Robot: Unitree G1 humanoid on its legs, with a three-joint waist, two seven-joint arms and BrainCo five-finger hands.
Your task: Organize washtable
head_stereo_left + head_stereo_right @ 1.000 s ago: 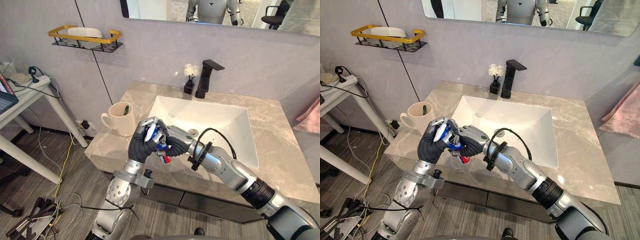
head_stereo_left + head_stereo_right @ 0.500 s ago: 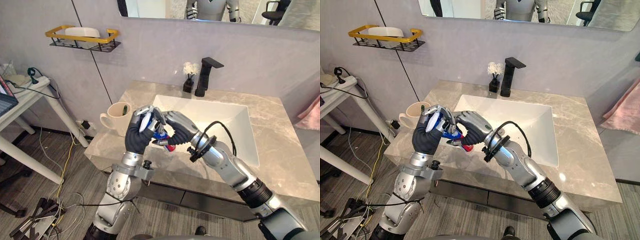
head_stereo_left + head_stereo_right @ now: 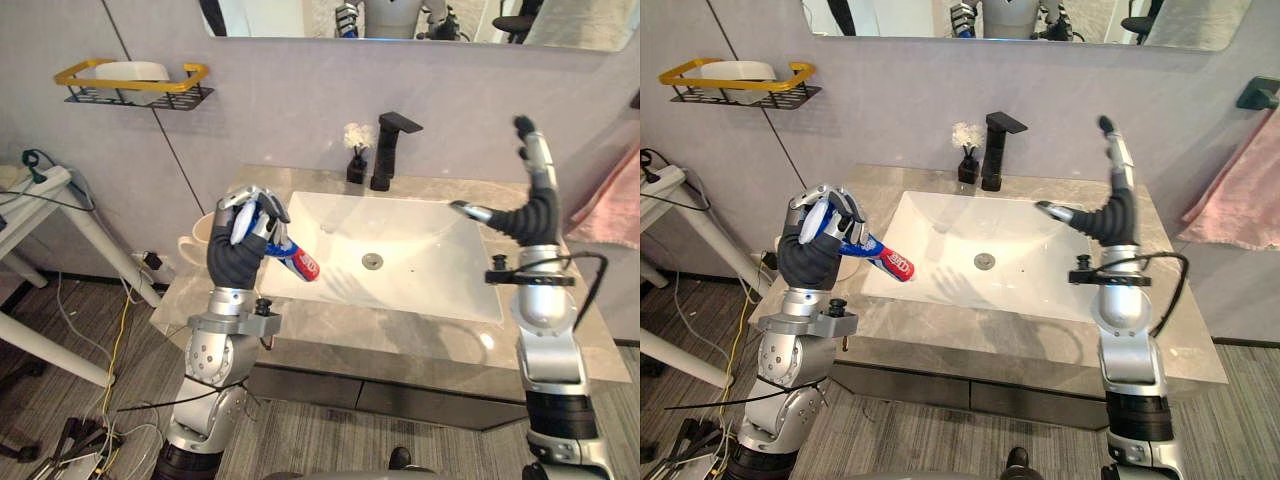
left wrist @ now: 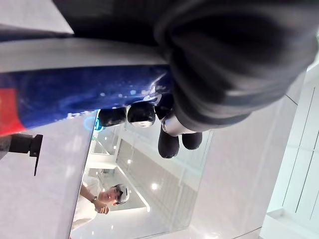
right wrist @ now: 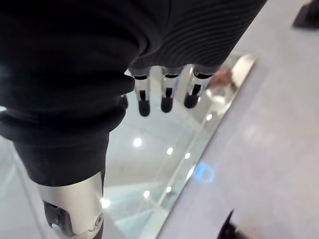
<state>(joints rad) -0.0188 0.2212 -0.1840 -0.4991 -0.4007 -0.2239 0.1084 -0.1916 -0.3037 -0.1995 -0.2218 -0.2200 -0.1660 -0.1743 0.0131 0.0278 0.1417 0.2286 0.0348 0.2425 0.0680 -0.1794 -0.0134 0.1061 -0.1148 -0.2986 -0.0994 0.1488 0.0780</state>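
Observation:
A blue and white toothpaste tube with a red end juts out of my left hand, which is shut on it above the counter's left edge. Seen from the left wrist, the tube runs under curled dark fingertips. My right hand is raised over the right side of the sink, open, with straight fingers pointing up and holding nothing. A cream mug stands on the grey stone counter, mostly hidden behind my left hand.
A black faucet and a small dark vase of white flowers stand behind the basin. A yellow-rimmed wall shelf holds a white soap. A white side table is at far left, a pink towel at far right.
My right hand has let go of the tube, opened, and swung up and to the right. The left hand keeps the tube, lifted and tilted. The camera has also shifted.

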